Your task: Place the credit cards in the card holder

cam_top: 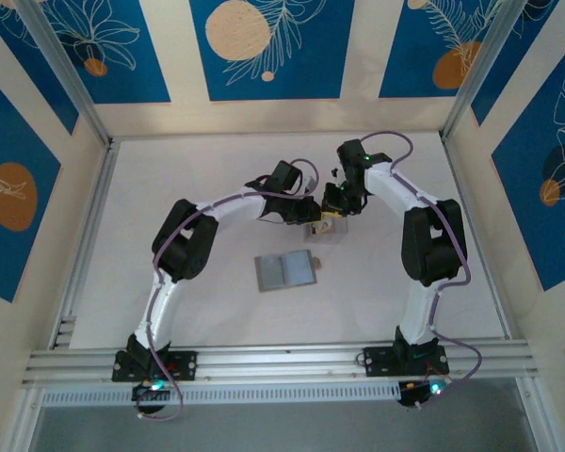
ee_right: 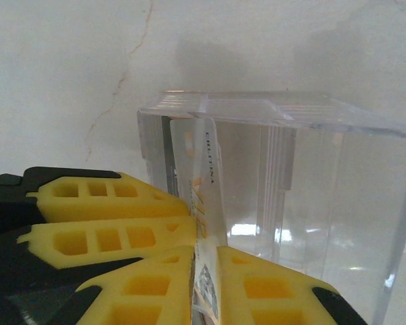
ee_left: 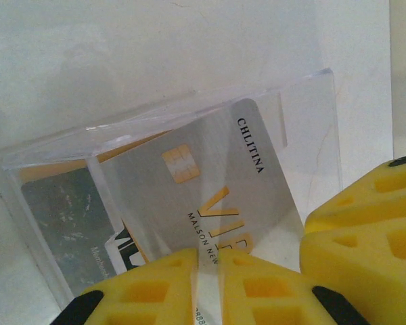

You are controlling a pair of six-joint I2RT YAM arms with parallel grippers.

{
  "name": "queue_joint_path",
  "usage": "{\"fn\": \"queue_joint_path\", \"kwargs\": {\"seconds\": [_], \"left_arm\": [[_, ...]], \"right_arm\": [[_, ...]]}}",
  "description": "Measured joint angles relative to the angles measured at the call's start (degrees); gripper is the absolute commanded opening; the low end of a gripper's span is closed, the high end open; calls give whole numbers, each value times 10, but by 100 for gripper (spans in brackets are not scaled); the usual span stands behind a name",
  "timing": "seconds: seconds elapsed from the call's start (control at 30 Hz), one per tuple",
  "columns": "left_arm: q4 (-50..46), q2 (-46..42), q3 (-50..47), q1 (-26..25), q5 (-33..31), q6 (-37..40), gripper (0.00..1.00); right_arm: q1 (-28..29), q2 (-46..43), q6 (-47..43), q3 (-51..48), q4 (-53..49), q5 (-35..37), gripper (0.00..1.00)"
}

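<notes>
Reaching for 1 silver credit card (ee_left: pixel 216 183): left pincer (ee_left: pixel 206 261) and right pincer (ee_right: pixel 204 254) both part open at its protruding end, long axis tilted inside the clear box (ee_left: pixel 304 115). Open card holder (cam_top: pixel 285 271) lies on the desk (cam_top: pixel 169 169), toward the arm bases from that box. Left arm likely nearer.

In my top view the card holder (cam_top: pixel 284 271) lies on the table (cam_top: pixel 169 179) at frame centre, and the box (cam_top: pixel 322 229) is just above and right of it. The left gripper (cam_top: pixel 306 209) meets the box from the left, the right gripper (cam_top: pixel 336 209) from above. In the left wrist view, 1 card (ee_left: pixel 223 176) leans in the box's right compartment with its lower edge between fingers. A 2nd card (ee_left: pixel 64 223) sits in the left compartment.
</notes>
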Motion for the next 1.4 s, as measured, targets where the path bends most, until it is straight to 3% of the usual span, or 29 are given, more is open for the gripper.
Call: {"fn": "queue_joint_path", "kwargs": {"seconds": [0.43, 1.1, 1.4], "left_arm": [[0, 0, 0, 0, 0, 0, 15], [9, 1, -1, 0, 1, -3, 16], [65, -72, -103, 19, 13, -30, 21]], "right_arm": [[7, -10, 0, -4, -4, 29, 26], [14, -17, 0, -26, -12, 42, 21], [19, -13, 0, -15, -15, 47, 29]]}}
